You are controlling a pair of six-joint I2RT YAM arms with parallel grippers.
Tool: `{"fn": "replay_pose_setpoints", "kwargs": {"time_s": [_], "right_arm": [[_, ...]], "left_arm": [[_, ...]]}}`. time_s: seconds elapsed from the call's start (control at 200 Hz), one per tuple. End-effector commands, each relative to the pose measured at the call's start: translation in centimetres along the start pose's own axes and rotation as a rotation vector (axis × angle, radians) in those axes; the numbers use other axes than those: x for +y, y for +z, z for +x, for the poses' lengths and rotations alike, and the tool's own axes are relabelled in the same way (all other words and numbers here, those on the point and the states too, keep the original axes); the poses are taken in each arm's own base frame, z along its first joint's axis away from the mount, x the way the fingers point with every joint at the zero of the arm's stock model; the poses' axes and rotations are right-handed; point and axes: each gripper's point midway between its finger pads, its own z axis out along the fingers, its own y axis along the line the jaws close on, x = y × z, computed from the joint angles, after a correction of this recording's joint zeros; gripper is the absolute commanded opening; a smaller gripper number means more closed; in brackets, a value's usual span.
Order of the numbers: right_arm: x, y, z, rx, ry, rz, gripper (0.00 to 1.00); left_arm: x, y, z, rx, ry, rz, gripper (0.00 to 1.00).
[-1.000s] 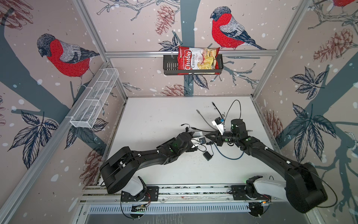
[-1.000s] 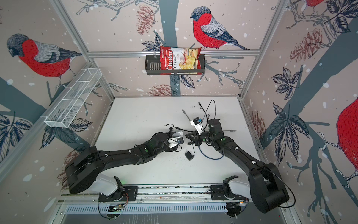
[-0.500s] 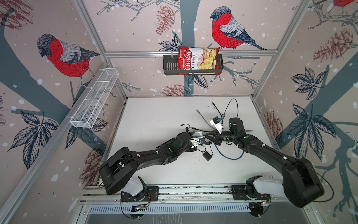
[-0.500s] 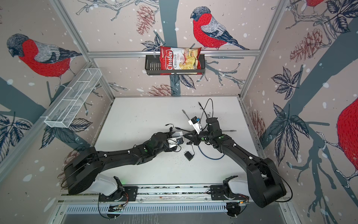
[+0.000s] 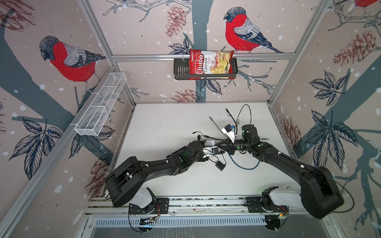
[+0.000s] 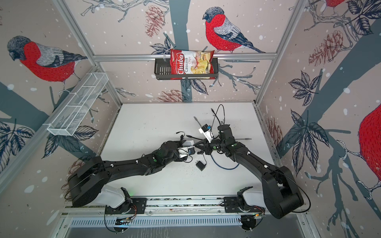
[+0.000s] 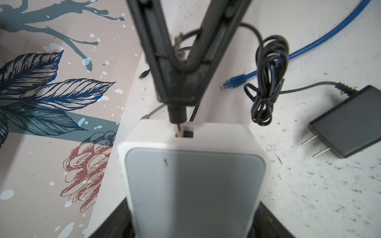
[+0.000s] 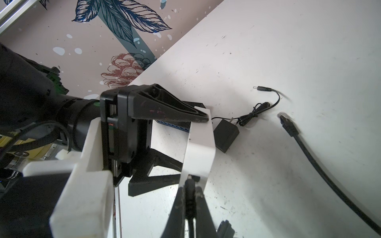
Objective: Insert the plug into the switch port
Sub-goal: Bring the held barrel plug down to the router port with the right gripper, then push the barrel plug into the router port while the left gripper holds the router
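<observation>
Plug check: right end effector (image 7: 177,96) pinched narrow on the small black barrel plug (image 7: 177,114). The plug's tip sits at the mouth of the port (image 7: 184,133) in the edge of the white box-shaped plastic switch (image 7: 193,175); can't tell how deep it goes. Left end effector (image 8: 193,148) spread wide, gripping the switch by its sides, over the middle of the white table (image 7: 309,195) between both arms. Black wall adapter (image 7: 350,121) and blue Ethernet cable (image 7: 309,46) lie nearer and to the right.
</observation>
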Motion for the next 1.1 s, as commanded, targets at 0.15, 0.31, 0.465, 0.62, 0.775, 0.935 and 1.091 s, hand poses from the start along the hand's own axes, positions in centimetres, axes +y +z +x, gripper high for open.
{"fn": "replay_pose_setpoints", "kwargs": {"time_s": [0.15, 0.31, 0.465, 0.62, 0.775, 0.935, 1.091], "right_arm": [[0.2, 0.1, 0.8, 0.018, -0.003, -0.009, 0.05], [0.4, 0.2, 0.5, 0.006, -0.011, -0.018, 0.05], [0.3, 0.4, 0.0, 0.003, -0.01, -0.026, 0.04], [-0.3, 0.7, -0.1, 0.018, -0.002, -0.01, 0.04], [-0.5, 0.9, -0.3, 0.018, -0.001, 0.0, 0.04], [-0.7, 0.8, -0.7, 0.004, -0.013, 0.031, 0.04], [-0.2, 0.4, -1.3, -0.016, -0.039, 0.027, 0.04]], "left_arm": [[2.7, -0.7, -3.3, -0.152, -0.029, -0.084, 0.44], [2.5, -0.7, -3.3, -0.152, -0.025, -0.071, 0.44], [2.4, -0.9, -3.8, -0.174, -0.03, -0.06, 0.44], [2.6, -1.0, -4.2, -0.19, -0.027, -0.073, 0.43], [2.8, -1.2, -4.6, -0.213, -0.036, -0.078, 0.43], [2.8, -1.5, -4.9, -0.239, -0.054, -0.079, 0.43], [3.0, -1.9, -5.1, -0.257, -0.077, -0.087, 0.43]]}}
